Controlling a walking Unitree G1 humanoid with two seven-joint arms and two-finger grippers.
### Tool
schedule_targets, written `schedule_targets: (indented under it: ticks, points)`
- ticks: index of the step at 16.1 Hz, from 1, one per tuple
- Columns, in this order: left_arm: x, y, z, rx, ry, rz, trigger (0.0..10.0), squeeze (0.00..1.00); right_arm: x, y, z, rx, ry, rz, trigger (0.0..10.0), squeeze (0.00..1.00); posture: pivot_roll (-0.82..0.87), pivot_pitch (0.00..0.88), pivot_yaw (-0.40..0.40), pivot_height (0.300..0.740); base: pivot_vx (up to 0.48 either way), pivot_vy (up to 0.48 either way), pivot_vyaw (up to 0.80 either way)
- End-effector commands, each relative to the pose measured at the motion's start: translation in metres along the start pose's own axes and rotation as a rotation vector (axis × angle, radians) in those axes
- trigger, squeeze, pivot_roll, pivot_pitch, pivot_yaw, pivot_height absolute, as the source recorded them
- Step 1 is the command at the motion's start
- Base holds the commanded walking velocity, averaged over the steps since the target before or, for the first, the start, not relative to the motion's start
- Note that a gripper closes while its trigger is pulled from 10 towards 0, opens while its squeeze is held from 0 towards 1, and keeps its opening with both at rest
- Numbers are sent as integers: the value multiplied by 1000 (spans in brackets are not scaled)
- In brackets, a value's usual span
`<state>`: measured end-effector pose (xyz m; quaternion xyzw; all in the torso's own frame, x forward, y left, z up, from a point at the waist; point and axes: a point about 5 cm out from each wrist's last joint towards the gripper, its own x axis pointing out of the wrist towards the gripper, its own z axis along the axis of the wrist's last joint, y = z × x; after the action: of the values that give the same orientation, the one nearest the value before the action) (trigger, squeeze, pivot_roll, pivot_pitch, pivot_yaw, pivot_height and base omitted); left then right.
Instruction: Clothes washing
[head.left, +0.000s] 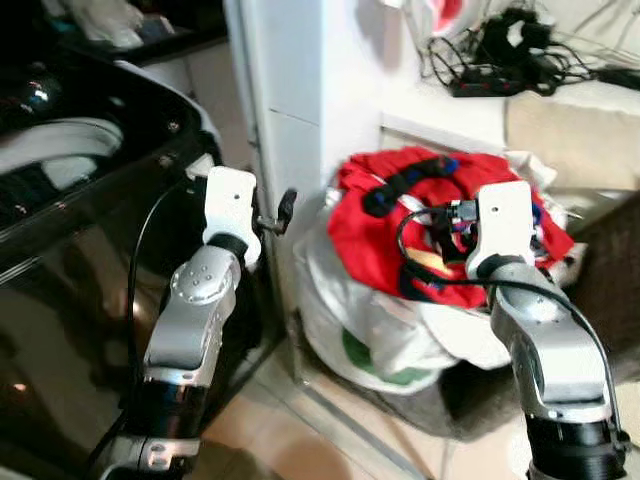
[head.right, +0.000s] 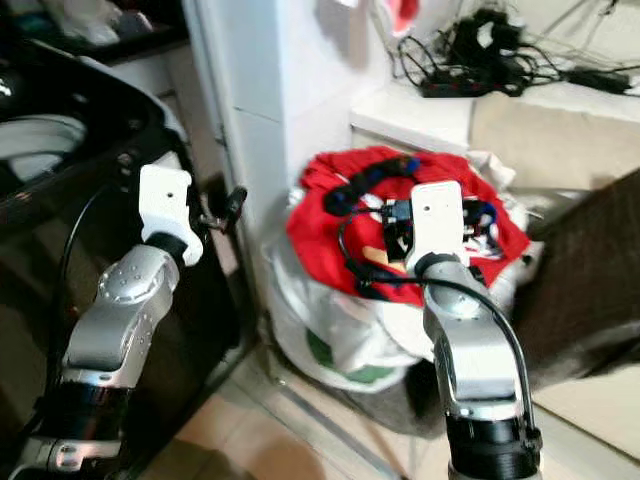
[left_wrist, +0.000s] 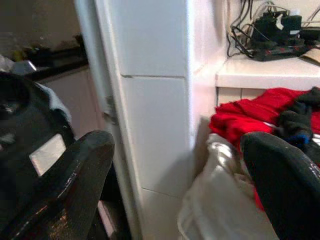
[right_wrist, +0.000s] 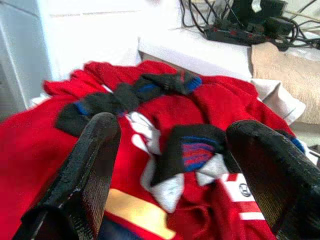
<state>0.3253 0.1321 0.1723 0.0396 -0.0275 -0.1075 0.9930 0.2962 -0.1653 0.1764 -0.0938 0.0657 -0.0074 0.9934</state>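
A pile of laundry fills a white bag (head.left: 390, 335) on a grey chair: a red garment (head.left: 370, 225) on top with dark socks (right_wrist: 130, 95) lying across it. My right gripper (right_wrist: 175, 165) hangs open just above the red garment, over a dark sock with blue and red stripes (right_wrist: 195, 150). The black washing machine (head.left: 90, 250) stands at the left with its top opening (head.left: 60, 150) showing. Raised beside the machine's corner, my left gripper (left_wrist: 180, 185) is open and holds nothing, facing the white tiled pillar (left_wrist: 155, 100).
The white pillar (head.left: 285, 100) stands between the machine and the bag. Behind the bag, a white ledge (head.left: 520, 105) carries a power strip with tangled black cables (head.left: 500, 55). A beige cloth (right_wrist: 285, 70) lies at the right. Tiled floor (head.left: 300, 430) runs below.
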Motion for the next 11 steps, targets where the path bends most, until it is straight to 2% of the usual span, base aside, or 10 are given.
schedule_targets:
  ticks: [1,6,7,8,10,11]
  points:
    - [1,5,1,4,3,9,10000,0,-2,1,5,4,-14,7,10000,0,-95,0,17,740,0,480,0]
    - [1,4,2,11,1,6,10000,0,-1,3,5,-15,-19,16,10000,0,-95,0,18,740,0,480,0]
    - [2,4,2,96,5,15,10000,0,-1,3,5,-18,-19,18,10000,0,-92,0,14,740,0,-480,0]
    - [2,3,2,102,14,17,10000,0,-1,3,5,-20,-19,19,10000,0,-92,0,14,740,0,-480,0]
    - [1,4,4,52,-16,34,10000,0,0,2,4,-24,-16,13,10000,0,-92,0,14,740,0,-471,0]
    - [1,5,3,11,-4,39,10000,0,0,1,4,-26,-15,11,10000,0,-89,0,11,740,0,0,0]
